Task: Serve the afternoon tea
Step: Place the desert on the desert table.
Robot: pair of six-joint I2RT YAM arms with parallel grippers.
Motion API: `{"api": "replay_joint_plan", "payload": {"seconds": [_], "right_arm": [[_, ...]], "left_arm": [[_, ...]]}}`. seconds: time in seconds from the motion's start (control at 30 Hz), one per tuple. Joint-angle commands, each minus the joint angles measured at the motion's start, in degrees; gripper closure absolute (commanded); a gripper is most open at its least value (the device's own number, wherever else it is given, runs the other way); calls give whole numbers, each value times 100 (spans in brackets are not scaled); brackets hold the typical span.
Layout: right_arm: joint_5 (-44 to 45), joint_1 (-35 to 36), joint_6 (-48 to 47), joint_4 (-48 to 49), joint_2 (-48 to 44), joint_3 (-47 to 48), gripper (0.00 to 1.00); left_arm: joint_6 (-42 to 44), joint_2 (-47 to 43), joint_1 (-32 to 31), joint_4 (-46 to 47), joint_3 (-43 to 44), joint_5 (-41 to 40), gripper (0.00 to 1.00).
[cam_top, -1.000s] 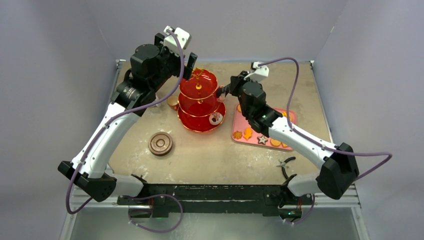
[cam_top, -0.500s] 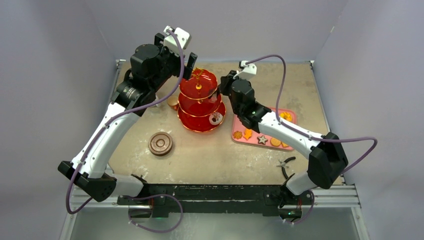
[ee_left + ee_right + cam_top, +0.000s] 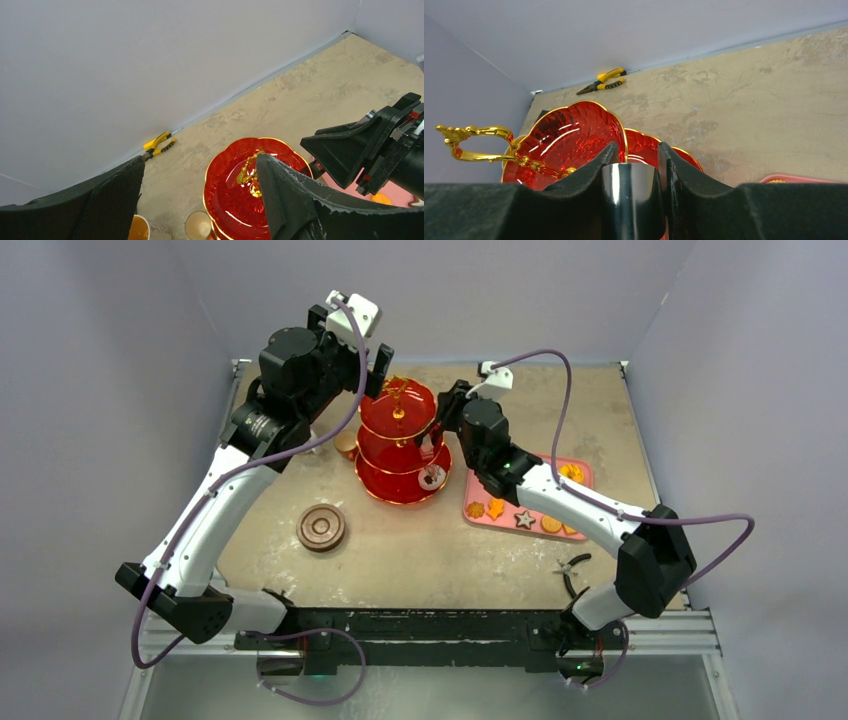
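1. While the left gripper (image 3: 200, 161) keeps hanging spread and empty over the stand (image 3: 385, 488) and its gold handle (image 3: 248, 173), the right gripper (image 3: 431, 433) has swung from beside the stand in over its middle tier.
2. Right jaws: widening around a shiny metal piece (image 3: 629, 192); clamped or letting go, cannot tell.
3. Stand: centre of the bench's far edge; one pastry (image 3: 432, 477) on the bottom tier.
4. Meaning: probably a delivery onto the tier.

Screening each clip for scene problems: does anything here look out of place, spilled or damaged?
Yellow-handled pliers lie by the back wall, beyond the red stand. A workshop tool looks odd among tea things. Nothing looks spilled or broken.
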Motion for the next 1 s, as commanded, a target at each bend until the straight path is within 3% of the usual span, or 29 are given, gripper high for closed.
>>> {"api": "replay_joint_plan", "payload": {"seconds": [0.0, 0.3, 0.47, 0.6, 0.97], "right_arm": [[79, 39, 26, 289, -293, -56, 62], [154, 38, 77, 243, -585, -187, 75], [15, 34, 89, 337, -589, -263, 73], [-145, 34, 40, 471, -612, -346, 66], [-164, 39, -32, 589, -644, -431, 63]], "left_arm": [[-118, -97, 42, 85, 242, -24, 19], [-126, -95, 41, 99, 256, -5, 19], [-128, -92, 38, 101, 257, -13, 19], [-120, -121, 43, 112, 222, -24, 19], [-116, -132, 46, 127, 202, -21, 19]]}}
